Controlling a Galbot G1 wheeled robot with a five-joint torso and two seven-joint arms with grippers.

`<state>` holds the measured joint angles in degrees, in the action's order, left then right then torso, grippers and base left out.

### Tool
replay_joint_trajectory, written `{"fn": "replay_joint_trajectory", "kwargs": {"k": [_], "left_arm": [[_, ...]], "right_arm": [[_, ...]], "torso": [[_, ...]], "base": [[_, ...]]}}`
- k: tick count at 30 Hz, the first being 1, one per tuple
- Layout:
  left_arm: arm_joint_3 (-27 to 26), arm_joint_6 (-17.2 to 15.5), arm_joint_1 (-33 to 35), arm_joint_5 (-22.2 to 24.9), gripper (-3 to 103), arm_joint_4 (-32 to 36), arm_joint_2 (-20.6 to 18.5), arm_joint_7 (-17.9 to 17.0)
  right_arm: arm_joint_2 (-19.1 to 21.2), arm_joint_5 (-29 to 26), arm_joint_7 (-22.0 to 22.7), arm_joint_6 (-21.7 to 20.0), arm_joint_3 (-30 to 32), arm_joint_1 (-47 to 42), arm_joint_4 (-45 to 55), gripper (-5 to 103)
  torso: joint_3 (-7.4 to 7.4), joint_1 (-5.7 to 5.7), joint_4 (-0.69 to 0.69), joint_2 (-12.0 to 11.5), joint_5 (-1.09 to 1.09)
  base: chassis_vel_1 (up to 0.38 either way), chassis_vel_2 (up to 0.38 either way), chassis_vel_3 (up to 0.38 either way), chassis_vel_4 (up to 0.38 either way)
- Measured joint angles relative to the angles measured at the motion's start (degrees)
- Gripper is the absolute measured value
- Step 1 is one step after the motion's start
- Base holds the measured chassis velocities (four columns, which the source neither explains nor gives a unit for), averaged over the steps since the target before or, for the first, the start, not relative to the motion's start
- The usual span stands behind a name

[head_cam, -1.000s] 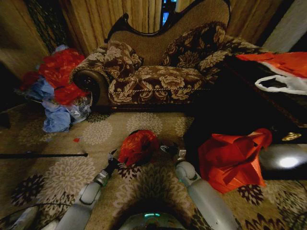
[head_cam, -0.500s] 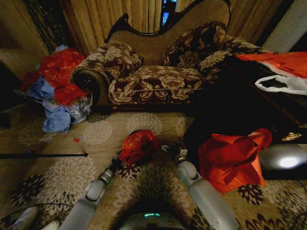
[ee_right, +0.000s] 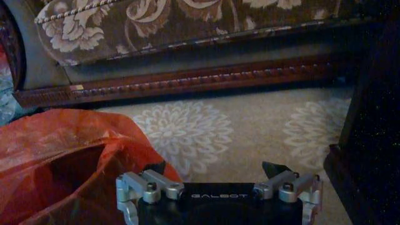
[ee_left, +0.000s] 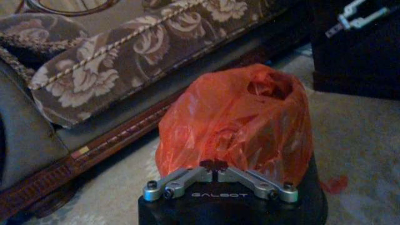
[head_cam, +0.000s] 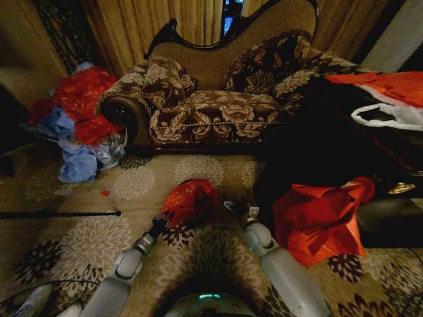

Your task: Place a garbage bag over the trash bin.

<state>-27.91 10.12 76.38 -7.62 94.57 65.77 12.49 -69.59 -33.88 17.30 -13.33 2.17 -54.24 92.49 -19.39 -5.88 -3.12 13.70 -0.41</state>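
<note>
1. The left gripper has closed over the last second, hardly moving from its place — its fingers are pressed together on a pinch of the garbage bag, at the bag's near lower edge.
2. The bag sits draped over the trash bin on the floral carpet, just in front of the sofa; in the head view hardly any of the black bin shows beneath the red plastic. It has barely shifted between pictures.
3. The right gripper waits just beside the bag on its other side, its fingers spread wide and holding nothing — much where it was a second ago.
4. My reading: the bag already covers the bin, and the left gripper has only just closed on the plastic, likely to tug it down or snug over the rim. The job looks close to done, though whether the bag's mouth sits evenly round the rim cannot be told.
</note>
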Motion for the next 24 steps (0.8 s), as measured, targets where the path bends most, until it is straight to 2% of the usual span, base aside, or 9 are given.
{"fn": "replay_joint_trajectory", "kwargs": {"k": [3, 9, 13, 18, 24], "left_arm": [[-0.5, -0.46, 0.41, 1.29, 1, 1.51, -0.17, -0.14], [-1.05, -3.49, 0.97, 9.81, 0, 7.06, -0.96, -4.81], [-1.72, -5.24, 0.82, 13.67, 0, 8.78, -1.17, -6.14], [-2.78, -5.63, 0.9, 14.39, 0, 8.64, -1.64, -6.38], [-2.88, -4.22, 2.38, 12.91, 0, 8.53, -1.32, -4.97]], "right_arm": [[0.21, 0.06, 0.0, -0.09, -0.02, -0.16, 0.52, 100], [0.58, 0.1, 0.0, -0.25, -0.14, -0.48, 1.73, 100], [0.72, 0.11, 0.01, -0.28, -0.33, -0.43, 1.98, 100], [0.84, 0.08, 0.01, -0.32, -0.48, 0.05, 2.04, 100], [1.13, 0.08, -0.19, -0.34, -0.5, 0.15, 1.97, 100]], "torso": [[0.0, 0.0, 0.0, 0.0, 0.0], [0.0, 0.0, 0.0, 0.0, 0.01], [0.0, 0.0, -0.01, 0.0, 0.01], [0.0, 0.0, 0.0, 0.0, 0.0], [0.0, 0.0, 0.0, 0.0, 0.0]], "base": [[0.0, 0.0, 0.0, 0.0], [0.0, 0.0, 0.0, 0.0], [0.0, 0.0, 0.0, 0.0], [0.0, 0.0, 0.0, 0.0], [0.0, 0.0, 0.0, 0.0]]}}
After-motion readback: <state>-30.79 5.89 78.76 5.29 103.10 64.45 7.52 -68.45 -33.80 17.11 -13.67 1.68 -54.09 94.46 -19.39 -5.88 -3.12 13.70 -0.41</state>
